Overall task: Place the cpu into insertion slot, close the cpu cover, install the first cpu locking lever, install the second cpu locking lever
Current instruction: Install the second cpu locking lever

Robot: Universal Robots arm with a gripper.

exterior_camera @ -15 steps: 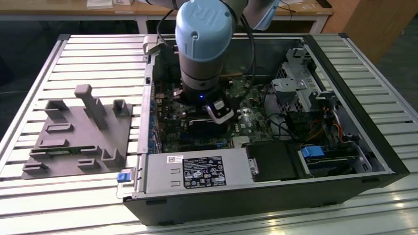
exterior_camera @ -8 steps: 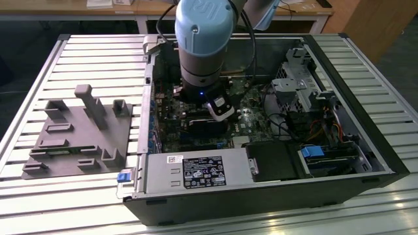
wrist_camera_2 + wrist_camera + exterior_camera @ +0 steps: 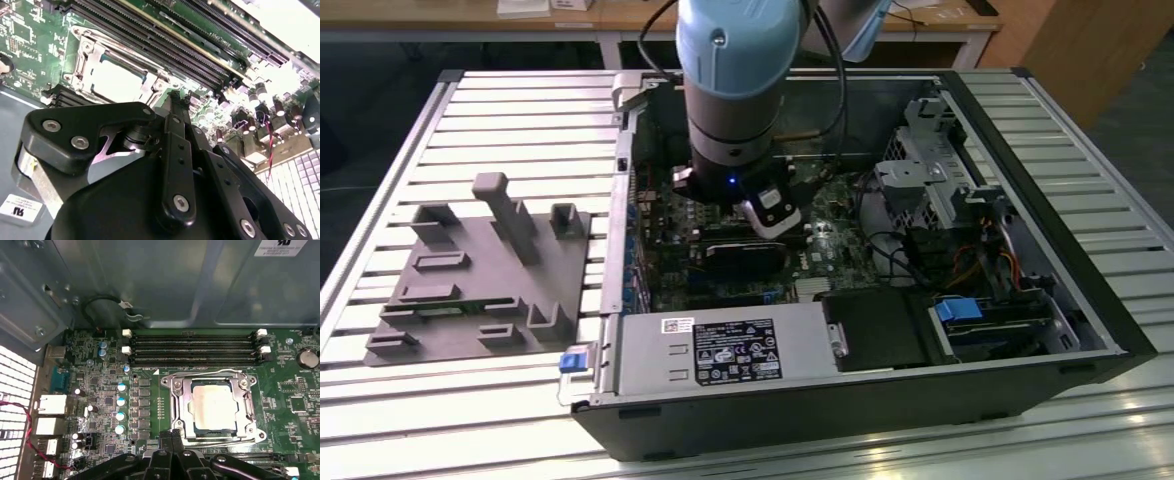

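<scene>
The cpu (image 3: 214,407) sits in the insertion slot (image 3: 182,427), cpu cover (image 3: 248,405) down over it — thin, springy metal, probably best pressed at its edge. Pincer (image 3: 172,436) at six o'clock, fingers together, empty.

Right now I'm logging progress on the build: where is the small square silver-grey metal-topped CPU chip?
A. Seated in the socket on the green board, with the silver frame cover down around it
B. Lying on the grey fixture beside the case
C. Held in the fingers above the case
A: in the first wrist view the small square silver-grey metal-topped CPU chip sits in the socket, framed by the thin silver metal cover lying flat around it.
</scene>
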